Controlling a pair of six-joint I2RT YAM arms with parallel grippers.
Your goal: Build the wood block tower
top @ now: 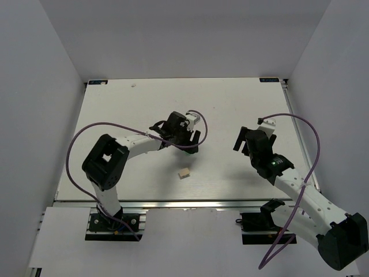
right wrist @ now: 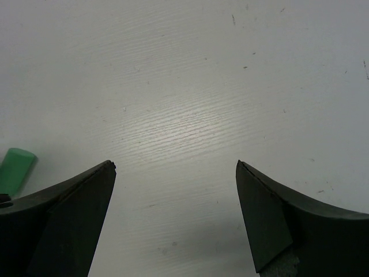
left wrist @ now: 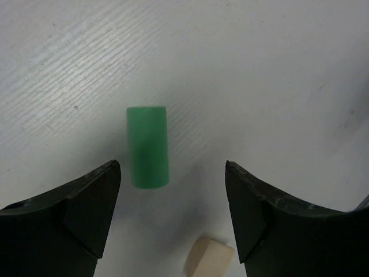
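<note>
Nearest the lens, my left jaws stand wide apart and empty over the desk (left wrist: pixel 277 69). Between their tips, but closer to the left-hand one, the green block (left wrist: pixel 147 147) lies on its side, its long axis pointing away from my wrist. It looks rounded. Nearer to me than the green block, and off toward the other tip, lies a tan block (left wrist: pixel 209 258), apart from it. No tower stands yet. These loose pieces are all I can see of it, so I judge the build barely begun.

If I close from here, one side should meet the green block first. That would likely shove or roll it across the smooth desk instead of pinching it squarely. A low approach could also clip the tan block and knock it askew.

My right jaws are likewise spread and hold nothing. A green piece (right wrist: pixel 14 168) peeks in at the edge of their view, and I cannot tell whether it is the same green block. If it is, both arms reaching in could collide.
</note>
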